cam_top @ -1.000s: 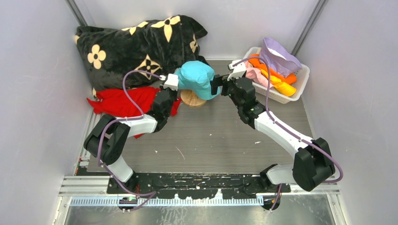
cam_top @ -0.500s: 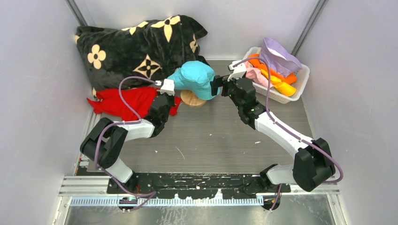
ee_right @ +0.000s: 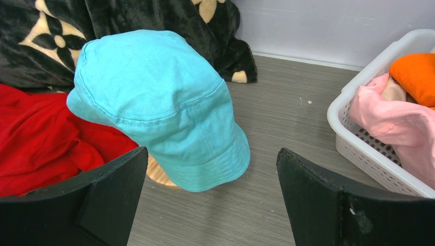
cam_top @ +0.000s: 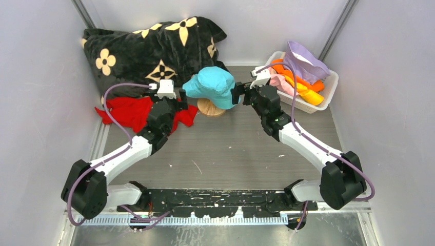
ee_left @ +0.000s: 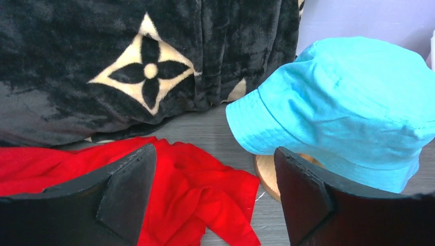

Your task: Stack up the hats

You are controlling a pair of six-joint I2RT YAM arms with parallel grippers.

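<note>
A teal hat (cam_top: 213, 86) sits tilted on a round wooden stand (cam_top: 210, 108) at the middle back of the table. My left gripper (cam_top: 180, 97) hovers just left of the teal hat (ee_left: 349, 113), open over the red cloth, with nothing between its fingers (ee_left: 128, 189). My right gripper (cam_top: 237, 95) stands wide open just right of the teal hat (ee_right: 154, 97), apart from its brim. In the white basket (cam_top: 328, 95) lie a lavender hat (cam_top: 305, 59), an orange hat (cam_top: 279, 66), a pink hat (cam_top: 281, 81) and a yellow hat (cam_top: 308, 95).
A flat red cloth (cam_top: 133, 110) lies left of the stand, under my left gripper. Behind it a black plush blanket with cream flowers (cam_top: 149, 51) is heaped against the back wall. Grey walls close in on both sides.
My left gripper has opened, let go of the teal hat's brim and drawn back to the left. The hat stays on the stand. The right arm has not moved.
</note>
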